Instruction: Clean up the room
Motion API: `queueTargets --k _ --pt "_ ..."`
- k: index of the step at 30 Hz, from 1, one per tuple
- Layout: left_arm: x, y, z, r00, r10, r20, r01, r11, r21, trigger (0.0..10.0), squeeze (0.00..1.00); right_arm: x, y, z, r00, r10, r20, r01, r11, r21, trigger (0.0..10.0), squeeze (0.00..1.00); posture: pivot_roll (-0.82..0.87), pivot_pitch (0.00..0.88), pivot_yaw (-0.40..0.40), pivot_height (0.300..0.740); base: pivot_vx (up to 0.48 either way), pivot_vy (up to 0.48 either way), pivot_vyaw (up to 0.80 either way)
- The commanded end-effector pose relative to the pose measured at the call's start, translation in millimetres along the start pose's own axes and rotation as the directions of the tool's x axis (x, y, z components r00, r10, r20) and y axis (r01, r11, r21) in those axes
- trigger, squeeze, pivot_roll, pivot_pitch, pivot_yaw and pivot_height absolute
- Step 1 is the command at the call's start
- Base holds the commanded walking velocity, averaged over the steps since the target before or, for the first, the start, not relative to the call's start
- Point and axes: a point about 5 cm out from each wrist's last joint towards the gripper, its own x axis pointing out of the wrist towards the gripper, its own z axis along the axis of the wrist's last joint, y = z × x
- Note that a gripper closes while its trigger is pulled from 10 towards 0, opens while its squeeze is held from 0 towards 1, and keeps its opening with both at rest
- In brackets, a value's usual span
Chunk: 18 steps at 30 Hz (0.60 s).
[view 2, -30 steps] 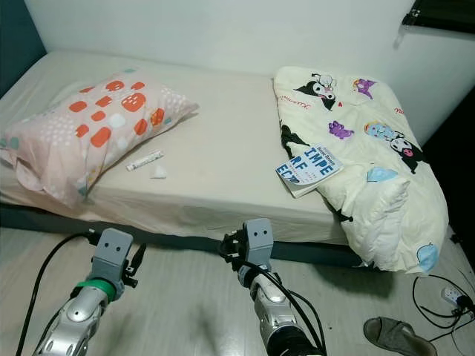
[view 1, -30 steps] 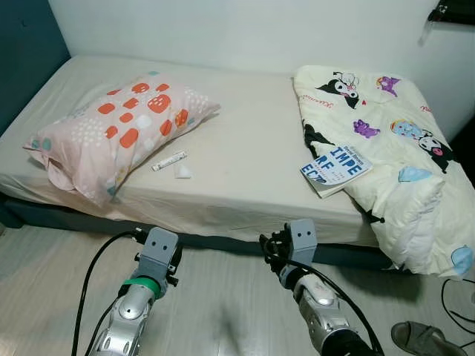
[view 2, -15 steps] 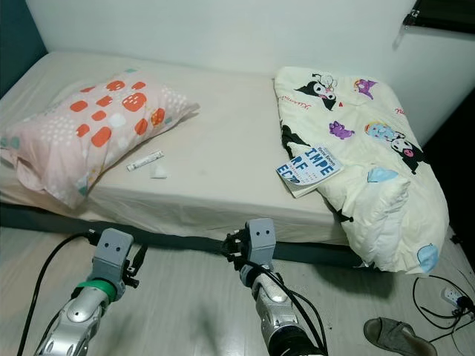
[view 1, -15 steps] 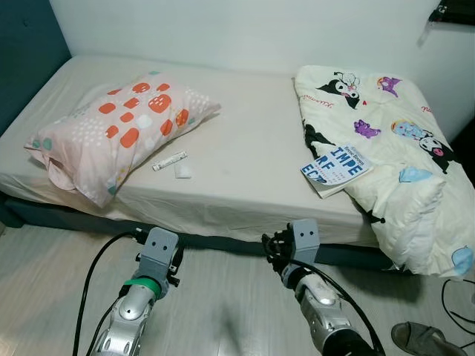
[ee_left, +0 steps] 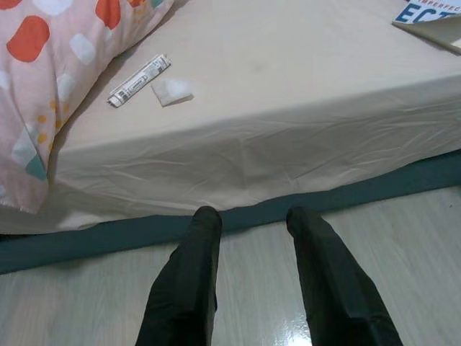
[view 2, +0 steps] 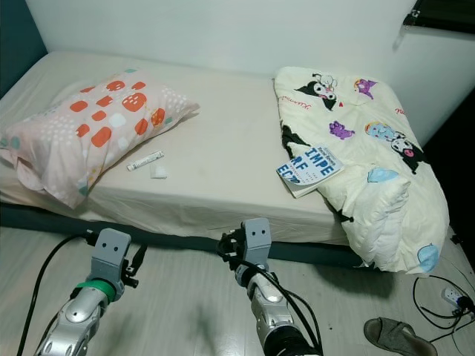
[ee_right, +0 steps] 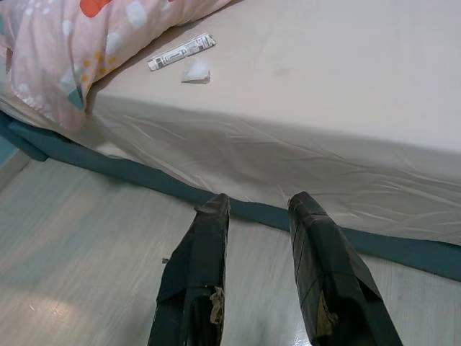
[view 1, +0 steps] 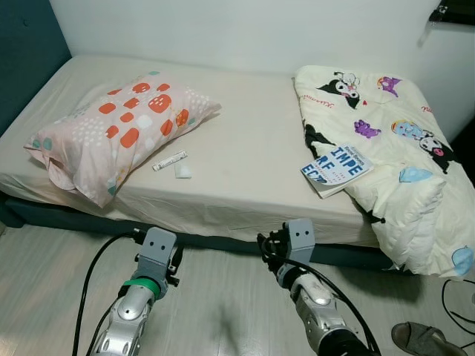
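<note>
A bed [view 1: 245, 148] with a beige sheet stands before me. On it lie a pink spotted pillow [view 1: 119, 130] at the left, a small white tube [view 1: 170, 160] and a white scrap of paper [view 1: 182, 171] beside the pillow, and a blue-lettered book [view 1: 335, 168] resting against a cream cartoon-print blanket [view 1: 386, 148] at the right. My left gripper [ee_left: 252, 216] and right gripper [ee_right: 258, 203] hang low over the floor just short of the bed's front edge, both open with nothing between the fingers. The tube [ee_left: 138, 80] and scrap [ee_left: 171, 91] lie ahead of both.
Pale wood floor [view 1: 223, 304] runs in front of the bed's dark teal base [ee_left: 360, 187]. A sandal [view 1: 427, 337] and a cable [view 1: 454, 297] lie on the floor at the right. A white wall backs the bed; a dark teal wall stands at the left.
My right arm has drifted slightly left; the view has barely shifted. Nothing on the bed has moved.
</note>
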Motion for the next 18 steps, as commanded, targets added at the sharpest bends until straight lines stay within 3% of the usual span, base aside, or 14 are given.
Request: queueTargets --k 1,14,18 --pt "-0.1 -4.5 -4.2 1.000 -0.012 -0.025 0.012 1.000 0.003 10.0 0.00 -3.9 -3.4 -4.3 1.000 -0.014 -0.008 0.014 1.000 0.010 10.0 0.00 0.06 0.000 0.012 0.740 0.000 0.000 0.00" --pt "1.2 -5.0 -2.7 1.000 -0.021 -0.017 0.021 0.999 0.030 10.0 0.00 -3.1 -6.1 -3.2 1.000 -0.011 -0.017 0.011 1.000 -0.011 10.0 0.00 0.07 0.000 0.005 0.740 0.000 0.000 0.00" --pt "-0.4 -1.5 -5.3 1.000 -0.002 -0.026 0.003 0.999 0.032 10.0 0.00 0.3 0.9 -1.1 1.000 0.017 -0.014 -0.018 1.000 -0.022 10.0 0.00 0.06 0.000 0.000 0.740 0.000 0.000 0.00"
